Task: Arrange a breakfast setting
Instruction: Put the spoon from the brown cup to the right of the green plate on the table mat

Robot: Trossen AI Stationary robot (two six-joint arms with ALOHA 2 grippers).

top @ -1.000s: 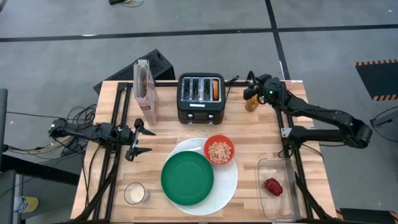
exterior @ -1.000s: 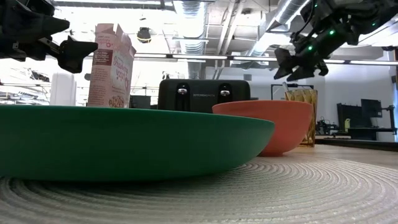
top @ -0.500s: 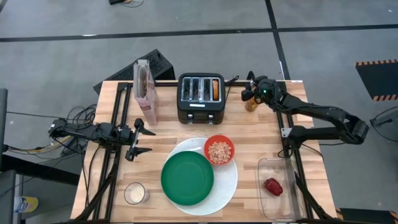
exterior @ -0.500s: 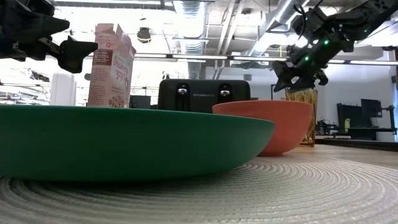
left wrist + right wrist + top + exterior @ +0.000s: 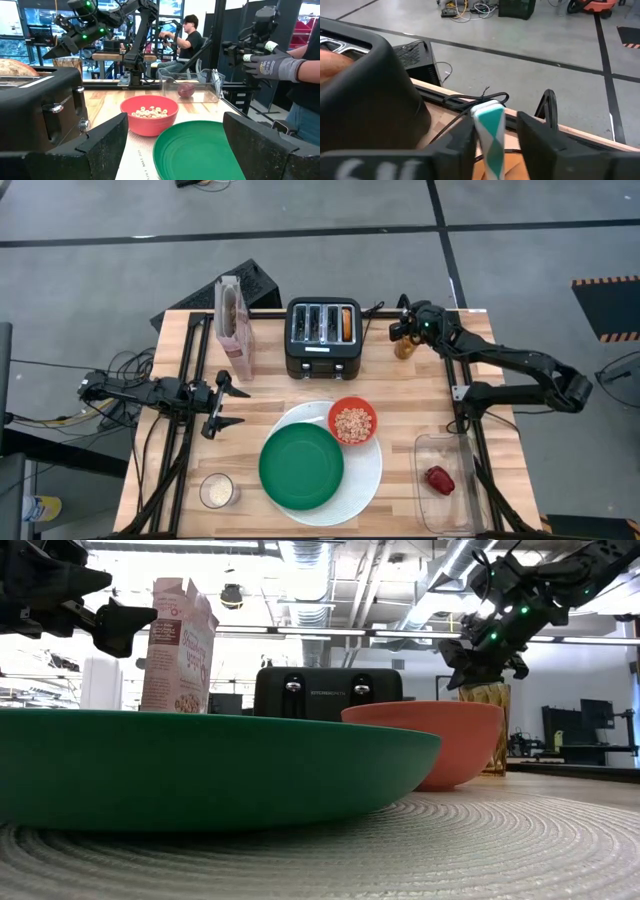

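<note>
A green plate [image 5: 301,466] lies on a large white plate [image 5: 368,480], and a red bowl [image 5: 352,421] of cereal sits on the white plate's far right rim. A bagel [image 5: 346,323] sticks up from the toaster's right slot. A small red food item [image 5: 439,479] lies in the clear tub. The teal-handled spoon [image 5: 489,127] stands in an amber holder [image 5: 485,705] at the table's far right. My right gripper [image 5: 398,332] is over this holder, closing on the handle. My left gripper [image 5: 237,406] waits open and level at the left. My right gripper has the spoon's teal-and-white handle near its top end [image 5: 490,142] between its two fingers. The handle lies against one finger [image 5: 465,145]; whether the other touches it, I cannot tell. The fingers slant down from the table's right. The spoon stands upright in the holder.
A black toaster [image 5: 323,340] and a cereal box [image 5: 235,328] stand at the back. A small cup [image 5: 218,491] is at the near left, and a clear tub [image 5: 447,502] at the near right. Beyond the table a person's gloved hand [image 5: 280,65] shows.
My right gripper has come down and toward the table's left, onto the amber holder, and its fingers have closed in on the spoon's handle. The spoon still stands in the holder.
</note>
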